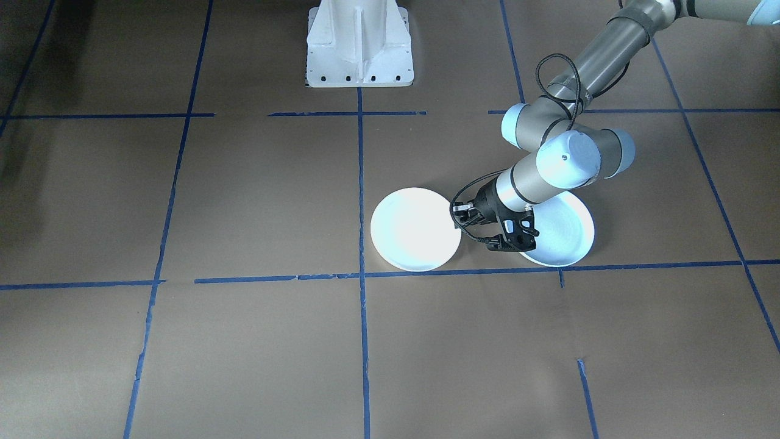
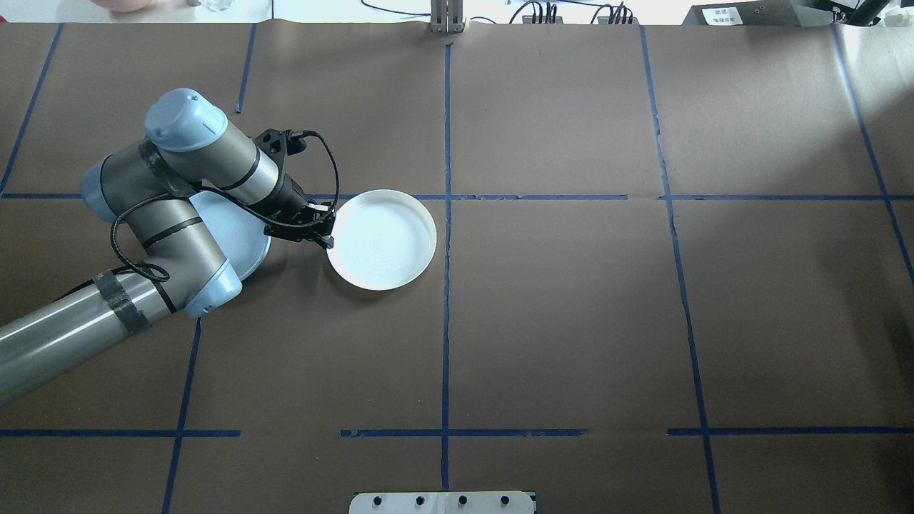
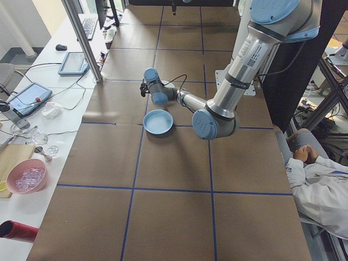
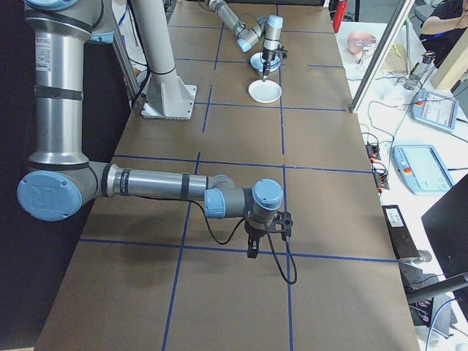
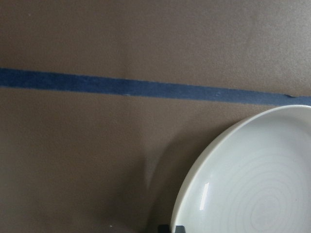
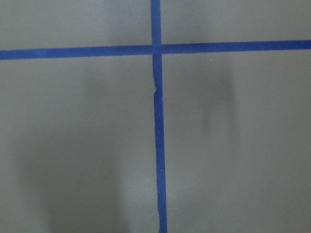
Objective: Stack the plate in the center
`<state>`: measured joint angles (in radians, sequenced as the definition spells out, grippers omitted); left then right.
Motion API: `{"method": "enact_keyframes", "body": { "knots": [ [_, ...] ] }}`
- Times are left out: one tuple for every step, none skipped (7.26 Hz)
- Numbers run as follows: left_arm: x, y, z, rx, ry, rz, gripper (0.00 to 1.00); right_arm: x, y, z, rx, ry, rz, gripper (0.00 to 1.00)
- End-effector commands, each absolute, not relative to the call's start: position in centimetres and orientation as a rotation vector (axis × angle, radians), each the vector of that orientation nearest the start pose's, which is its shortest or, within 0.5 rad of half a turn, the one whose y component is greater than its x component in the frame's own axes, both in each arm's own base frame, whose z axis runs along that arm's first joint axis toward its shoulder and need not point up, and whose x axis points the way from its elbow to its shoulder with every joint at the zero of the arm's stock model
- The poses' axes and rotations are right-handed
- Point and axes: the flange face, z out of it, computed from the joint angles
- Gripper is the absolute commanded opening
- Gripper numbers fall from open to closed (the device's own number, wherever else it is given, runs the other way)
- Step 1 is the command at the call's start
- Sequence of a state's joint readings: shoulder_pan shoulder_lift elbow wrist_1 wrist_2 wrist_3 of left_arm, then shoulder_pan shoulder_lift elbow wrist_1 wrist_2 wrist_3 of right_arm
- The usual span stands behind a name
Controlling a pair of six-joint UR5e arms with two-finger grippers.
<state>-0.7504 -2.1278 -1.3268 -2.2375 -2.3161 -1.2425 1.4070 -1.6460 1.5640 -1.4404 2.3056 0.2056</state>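
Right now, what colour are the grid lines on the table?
Blue tape lines, clearest in the overhead exterior view.

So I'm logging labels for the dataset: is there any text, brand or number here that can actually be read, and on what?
None can be read.
Sticker on the near arm, left side view: print too small.
White label on the grey box, overhead view: blurred.
Plates: no markings.

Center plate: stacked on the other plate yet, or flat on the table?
Flat on the table. Overhead, center plate lies beside the other plate, with the left end effector at its rim.
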Motion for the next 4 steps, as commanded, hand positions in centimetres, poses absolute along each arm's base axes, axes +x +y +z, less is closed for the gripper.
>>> {"method": "enact_keyframes", "body": {
  "knots": [
    [42.7,-55.3,36.4,-0.063,1.158,-0.053,0.00,-1.0,-46.7,68.7,-0.089,-0.731,0.022,1.00],
    [37.6,-55.5,38.8,-0.042,1.160,-0.064,0.00,-1.0,-46.7,68.7,-0.089,-0.731,0.021,1.00],
    [32.4,-55.7,41.5,-0.036,1.168,-0.046,0.00,-1.0,-46.7,68.7,-0.089,-0.731,0.021,1.00],
    [27.9,-56.0,44.7,-0.025,1.158,-0.052,0.00,-1.0,-46.7,68.8,-0.090,-0.730,0.022,1.00]
  ]
}}
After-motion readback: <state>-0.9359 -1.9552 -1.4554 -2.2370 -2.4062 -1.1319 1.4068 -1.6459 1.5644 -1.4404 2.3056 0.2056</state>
